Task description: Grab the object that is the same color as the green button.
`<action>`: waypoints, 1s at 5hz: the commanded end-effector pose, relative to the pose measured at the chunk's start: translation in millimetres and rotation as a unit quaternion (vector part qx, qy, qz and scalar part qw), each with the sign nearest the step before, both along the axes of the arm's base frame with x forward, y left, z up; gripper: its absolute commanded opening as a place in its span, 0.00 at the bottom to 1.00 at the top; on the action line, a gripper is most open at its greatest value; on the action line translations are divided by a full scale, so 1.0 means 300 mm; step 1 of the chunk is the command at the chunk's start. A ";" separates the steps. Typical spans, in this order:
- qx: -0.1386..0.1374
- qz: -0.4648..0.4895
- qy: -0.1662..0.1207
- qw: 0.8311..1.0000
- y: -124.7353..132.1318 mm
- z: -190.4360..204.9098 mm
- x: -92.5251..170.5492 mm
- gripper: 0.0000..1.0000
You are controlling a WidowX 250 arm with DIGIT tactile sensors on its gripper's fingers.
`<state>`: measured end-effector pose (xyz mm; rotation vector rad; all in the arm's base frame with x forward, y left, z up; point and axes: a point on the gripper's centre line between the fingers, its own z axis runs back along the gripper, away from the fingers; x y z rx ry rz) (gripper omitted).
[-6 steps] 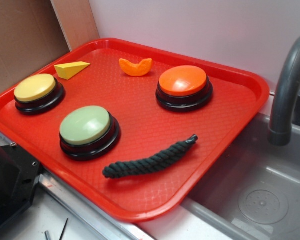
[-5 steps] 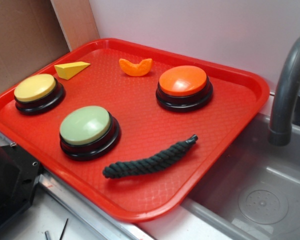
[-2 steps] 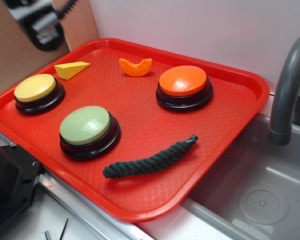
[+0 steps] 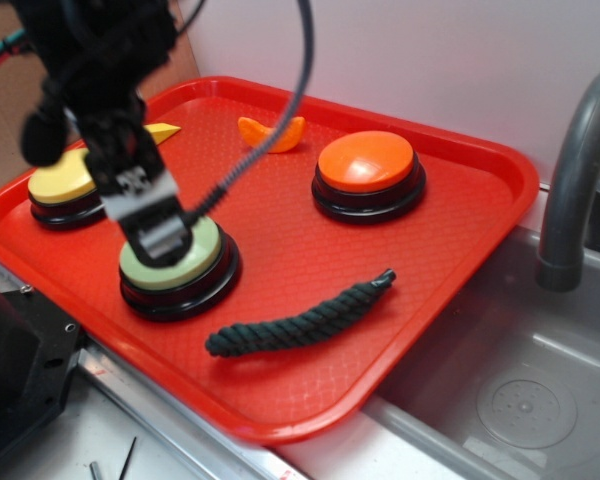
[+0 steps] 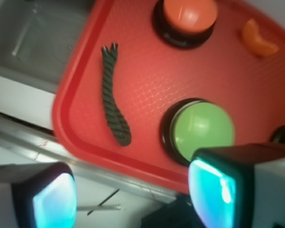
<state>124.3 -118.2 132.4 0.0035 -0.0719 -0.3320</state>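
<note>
A dark green twisted rope [image 4: 300, 321] lies flat and slightly curved on the patterned floor of a red tray [image 4: 460, 225], near the front edge. Its thinner, knotted end points toward the sink side; its rounded end points toward the green button [image 4: 202, 262], close to the button but apparently not touching it. In the wrist view the rope [image 5: 115, 108] runs lengthwise beside the button [image 5: 203, 130], a strip of tray between them. The button has a pale green domed top on a black base and sits upright at the tray's front left; part of its dome is hidden in the exterior view.
</note>
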 end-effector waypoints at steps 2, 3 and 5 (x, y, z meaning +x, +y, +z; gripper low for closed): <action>0.007 -0.073 0.022 0.997 -0.122 -0.199 0.160 1.00; 0.003 -0.070 0.023 0.997 -0.112 -0.227 0.136 1.00; 0.018 -0.119 0.042 0.992 -0.150 -0.285 0.144 1.00</action>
